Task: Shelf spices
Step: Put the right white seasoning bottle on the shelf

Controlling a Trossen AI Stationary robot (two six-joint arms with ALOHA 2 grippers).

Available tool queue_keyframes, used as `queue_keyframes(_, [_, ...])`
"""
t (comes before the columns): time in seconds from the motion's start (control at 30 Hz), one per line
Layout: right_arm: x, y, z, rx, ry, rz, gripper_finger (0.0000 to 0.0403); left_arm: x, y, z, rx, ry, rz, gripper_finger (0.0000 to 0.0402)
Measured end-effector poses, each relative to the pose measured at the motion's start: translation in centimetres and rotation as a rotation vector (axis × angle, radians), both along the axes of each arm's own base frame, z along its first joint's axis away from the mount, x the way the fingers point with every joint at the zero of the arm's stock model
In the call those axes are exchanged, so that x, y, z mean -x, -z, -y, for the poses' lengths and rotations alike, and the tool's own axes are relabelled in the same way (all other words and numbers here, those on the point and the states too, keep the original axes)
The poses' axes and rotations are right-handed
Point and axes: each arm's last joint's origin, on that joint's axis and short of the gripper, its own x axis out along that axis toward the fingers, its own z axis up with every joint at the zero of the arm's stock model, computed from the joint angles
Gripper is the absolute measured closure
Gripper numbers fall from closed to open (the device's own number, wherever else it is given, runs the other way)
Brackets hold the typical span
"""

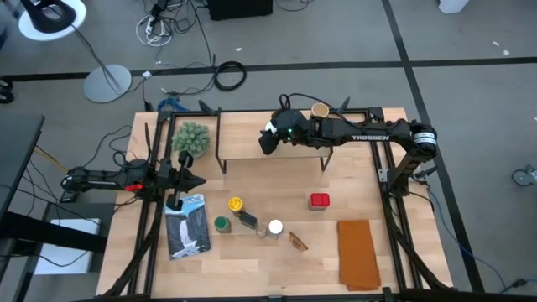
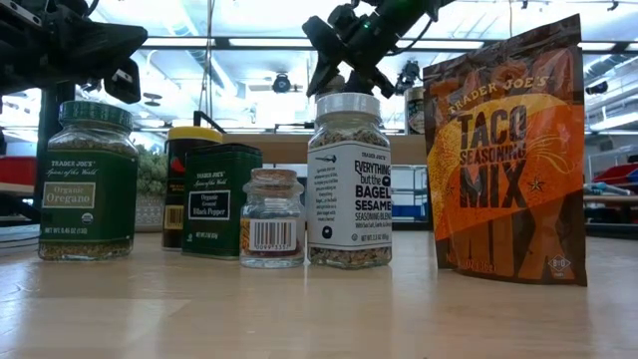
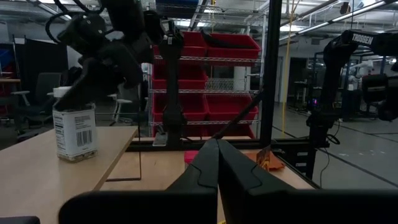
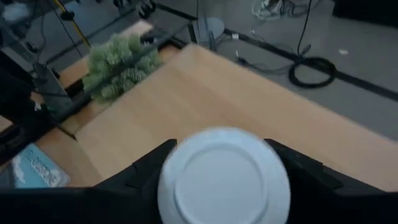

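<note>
Jaws of the right gripper (image 4: 224, 163) are sitting on either side of a white-lidded jar (image 4: 224, 183), apparently clasping it upright over the middle of the shelf (image 1: 252, 134), its long axis pointing straight down at the plank and its round lid facing up between the fingers. Over at the table's left edge the left gripper (image 3: 214, 163) is waiting pinched shut and empty, while the other spices (image 1: 252, 223) are lying on the tabletop in front of the shelf, roughly midway between the arms.

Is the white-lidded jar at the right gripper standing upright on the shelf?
No: the white-lidded jar is held above the shelf, right gripper around its lid.
</note>
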Motion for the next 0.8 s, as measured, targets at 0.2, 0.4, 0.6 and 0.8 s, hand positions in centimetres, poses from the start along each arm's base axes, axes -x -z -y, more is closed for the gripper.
queue_keyframes(0.2, [-0.3, -0.6, 0.4, 0.053, -0.025, 0.045, 0.0171, 0.0, 0.0, 0.0, 0.0, 0.0, 0.0, 0.0396])
queue_keyframes(0.4, [0.4, -2.0, 0.2, 0.109, -0.043, 0.056, 0.0175, 0.0, 0.0, 0.0, 0.0, 0.0, 0.0, 0.0396])
queue_keyframes(0.6, [3.1, -5.1, -1.3, 0.216, 0.026, 0.047, 0.0228, 0.0, 0.0, 0.0, 0.0, 0.0, 0.0, 0.0396])
queue_keyframes(0.8, [6.1, -6.4, -5.3, 0.25, 0.0, -0.072, 0.0372, 0.0, 0.0, 0.0, 0.0, 0.0, 0.0, 0.0396])
